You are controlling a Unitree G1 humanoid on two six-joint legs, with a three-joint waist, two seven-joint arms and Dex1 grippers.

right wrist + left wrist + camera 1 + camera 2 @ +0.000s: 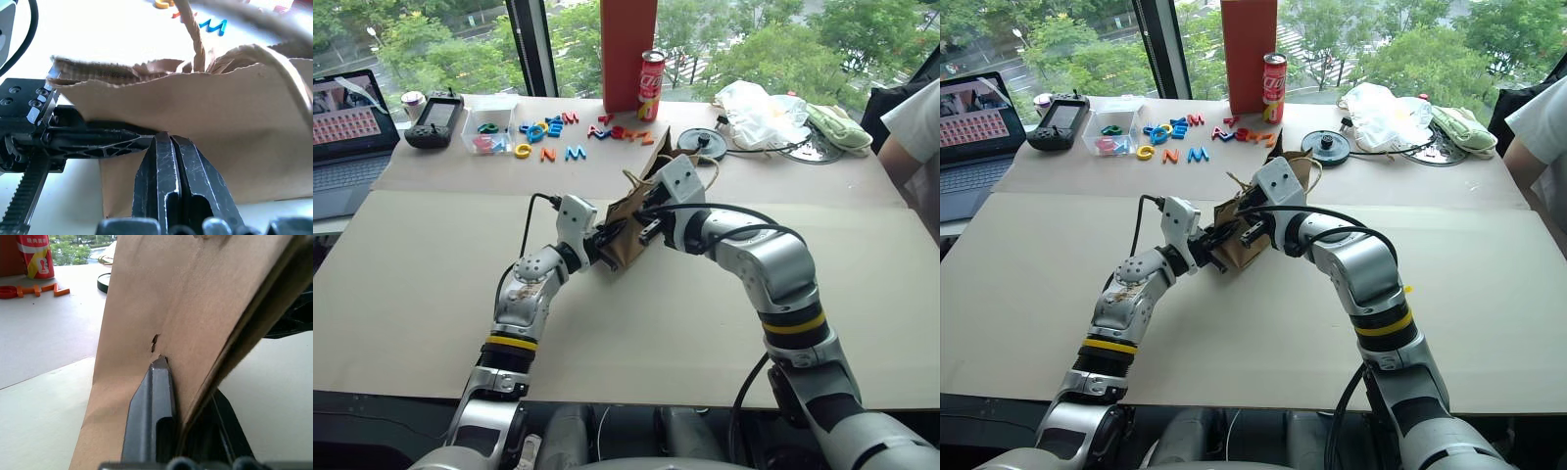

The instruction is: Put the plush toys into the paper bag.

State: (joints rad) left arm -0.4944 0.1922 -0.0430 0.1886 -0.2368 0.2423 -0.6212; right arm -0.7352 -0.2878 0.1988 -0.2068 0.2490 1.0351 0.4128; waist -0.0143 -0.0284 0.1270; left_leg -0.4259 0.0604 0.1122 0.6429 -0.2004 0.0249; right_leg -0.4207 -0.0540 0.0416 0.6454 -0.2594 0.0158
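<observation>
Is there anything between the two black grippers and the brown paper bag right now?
Nothing visible. The left gripper is shut on a side wall of the creased brown kraft paper bag, and the right gripper is shut against its wall from the other side.

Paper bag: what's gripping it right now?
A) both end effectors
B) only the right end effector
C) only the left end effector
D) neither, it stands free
C: the left end effector is shut on an edge of the paper bag, and the right end effector is shut on nothing, against the bag's side wall.
</observation>
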